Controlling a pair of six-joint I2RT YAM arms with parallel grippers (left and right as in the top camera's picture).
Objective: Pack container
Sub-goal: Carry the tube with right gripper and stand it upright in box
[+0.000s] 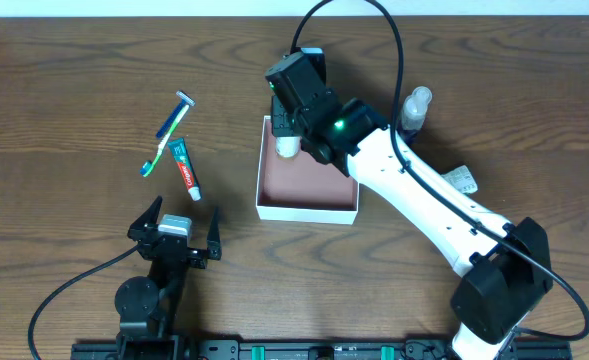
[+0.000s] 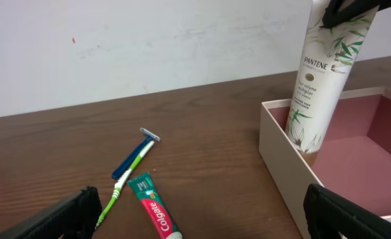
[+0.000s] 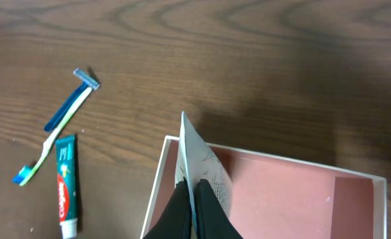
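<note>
Table [image 1: 74, 100]: dark wood grain, everything sits on it.

Right arm: white links, reaching from the near right across to the container.

Container [image 1: 309, 211]: mid-table, white walls, pinkish floor mostly bare. Only the tube is inside.

Left gripper [image 1: 182, 222]: near left edge of the table, jaws spread wide, nothing between them. Well apart from the container and the small items.

Right gripper [image 3: 192, 206]: over the container's far-left corner, fingers pinched tight on the top of the tube.

Tube [image 2: 320, 79]: white Pantene, leaf print, standing nearly upright inside the far-left corner, close to the wall. Its lower end is hidden behind the wall in the left wrist view, so contact with the floor cannot be told.

Spray bottle [image 1: 415, 108]: clear, right of the container, partly behind the arm.

Sachet [image 1: 463, 180]: small, pale, right of the arm, flat on the table.

Toothpaste [image 1: 185, 168]: green and red, left of the container, cap end nearest the robot.

Toothbrush [image 1: 162, 148]: green and white, just left of the toothpaste, lying diagonal.

Razor [image 1: 174, 115]: blue handle, lying against the toothbrush, head pointing away.
</note>
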